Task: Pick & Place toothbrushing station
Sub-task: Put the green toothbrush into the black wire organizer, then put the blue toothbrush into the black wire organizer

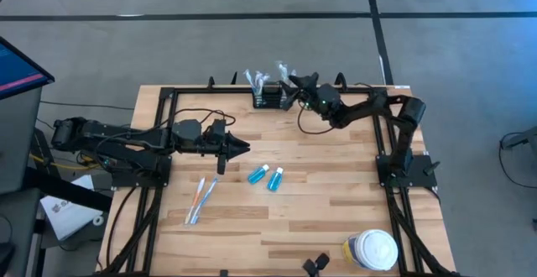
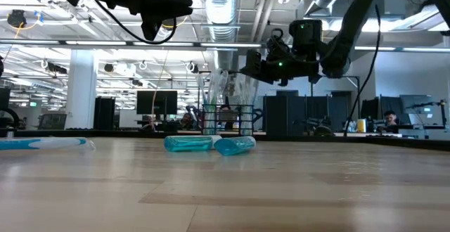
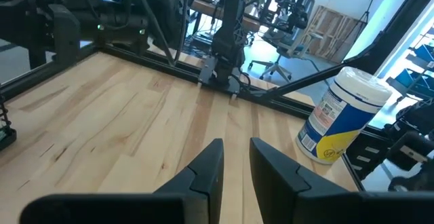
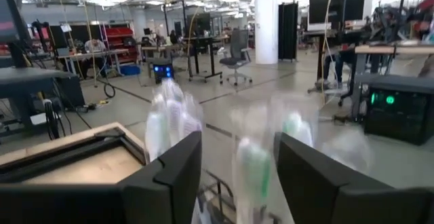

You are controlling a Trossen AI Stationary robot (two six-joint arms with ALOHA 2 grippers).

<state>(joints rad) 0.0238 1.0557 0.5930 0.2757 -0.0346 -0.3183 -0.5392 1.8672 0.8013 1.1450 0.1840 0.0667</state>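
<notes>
The black open-topped holder (image 1: 268, 101) stands at the table's far edge, with clear-wrapped toothbrushes (image 1: 254, 79) sticking up out of it; it also shows in the low view (image 2: 228, 119). My right gripper (image 1: 289, 81) is open, just above the holder on its right side. In the right wrist view its fingers (image 4: 183, 173) stand on either side of a wrapped green-handled brush (image 4: 254, 163); whether they touch it cannot be told. My left gripper (image 1: 245, 148) hovers over the table's middle left, slightly open and empty (image 3: 236, 146).
Two small blue bottles (image 1: 266, 176) lie at the table's middle and two toothbrushes (image 1: 200, 200) to their left. A white-lidded jar with a yellow label (image 1: 371, 250) stands at the near right. A black frame (image 1: 168, 101) runs around the table.
</notes>
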